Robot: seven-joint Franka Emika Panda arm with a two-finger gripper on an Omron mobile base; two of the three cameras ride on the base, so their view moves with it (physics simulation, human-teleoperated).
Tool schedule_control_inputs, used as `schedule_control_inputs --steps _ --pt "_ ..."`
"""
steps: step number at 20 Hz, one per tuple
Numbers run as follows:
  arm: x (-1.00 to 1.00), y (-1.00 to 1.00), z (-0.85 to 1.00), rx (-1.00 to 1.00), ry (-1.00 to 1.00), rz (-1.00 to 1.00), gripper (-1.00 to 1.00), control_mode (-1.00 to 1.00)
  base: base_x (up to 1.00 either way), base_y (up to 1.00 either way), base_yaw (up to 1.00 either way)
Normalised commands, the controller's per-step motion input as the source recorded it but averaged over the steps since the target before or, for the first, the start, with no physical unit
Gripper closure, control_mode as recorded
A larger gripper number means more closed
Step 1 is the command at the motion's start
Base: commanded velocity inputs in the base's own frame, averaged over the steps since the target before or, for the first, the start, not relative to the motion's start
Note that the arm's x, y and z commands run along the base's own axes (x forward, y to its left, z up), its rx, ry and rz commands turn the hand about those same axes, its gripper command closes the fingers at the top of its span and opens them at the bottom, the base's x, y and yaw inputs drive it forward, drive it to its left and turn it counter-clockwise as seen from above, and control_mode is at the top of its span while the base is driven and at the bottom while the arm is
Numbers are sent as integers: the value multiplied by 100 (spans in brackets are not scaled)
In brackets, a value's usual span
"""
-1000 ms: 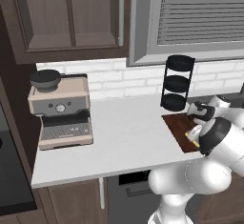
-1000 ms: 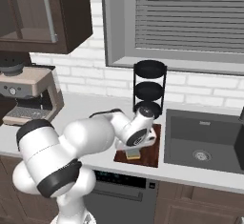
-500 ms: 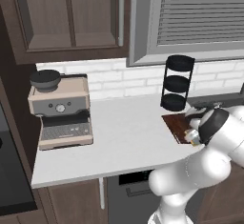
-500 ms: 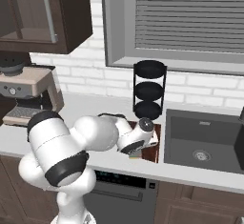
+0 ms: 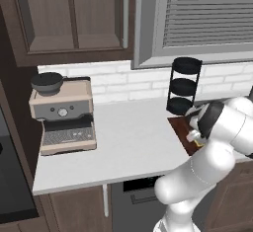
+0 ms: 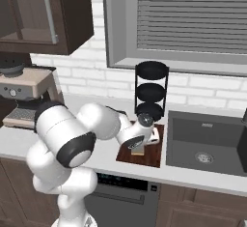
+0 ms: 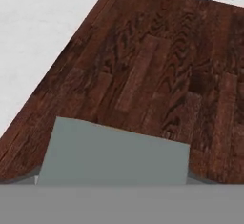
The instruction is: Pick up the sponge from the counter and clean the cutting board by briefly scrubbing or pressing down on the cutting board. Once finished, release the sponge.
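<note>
The gripper [image 6: 140, 147] is down low over the cutting board [image 6: 151, 157], with the sponge [image 6: 138, 149] right under it. From the right base view the yellow bottom of the sponge sits on the dark wood, just below the white hand. In the hand view the grey-green top of the sponge [image 7: 114, 154] is very close in front of the camera, and the red-brown board [image 7: 143, 70] spreads out past it. The finger tips are hidden behind the sponge there, so I cannot tell if the fingers are apart or pressed on it.

From the left base view the hand [image 5: 193, 133] is partly hidden by the big white arm, and a little bit of yellow sponge [image 5: 193, 136] peeks out beside it, on the board [image 5: 182, 130].

Just past the hand, at the far end of the board, stands a black rack [image 6: 151, 92] with three round shelves, close to the white brick wall. On the gripper's right side is the dark sink [image 6: 208, 143], just beside the board. On its left side the light counter [image 5: 128, 147] runs on, and well away at that end stands the coffee machine [image 5: 63, 114]. Above the rack is a window with closed blinds [image 6: 193, 18], and brown cupboards [image 5: 74, 16] hang over the coffee machine
</note>
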Motion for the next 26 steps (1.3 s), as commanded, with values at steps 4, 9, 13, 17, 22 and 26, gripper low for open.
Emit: schedule_control_inputs --steps 4,9,13,17,22,26 --pt "23 18 -1 0 -5 -9 100 -100 0 0 0" --pt "34 24 -7 0 -10 -9 100 -100 0 0 0" --pt "80 21 -7 0 -5 -4 100 -100 0 0 0" --pt "70 -23 -16 -3 0 -2 100 -100 0 0 0" --pt "11 -87 -39 -1 1 0 100 -100 0 0 0" --pt "0 -91 -37 0 0 0 100 -100 0 0 0"
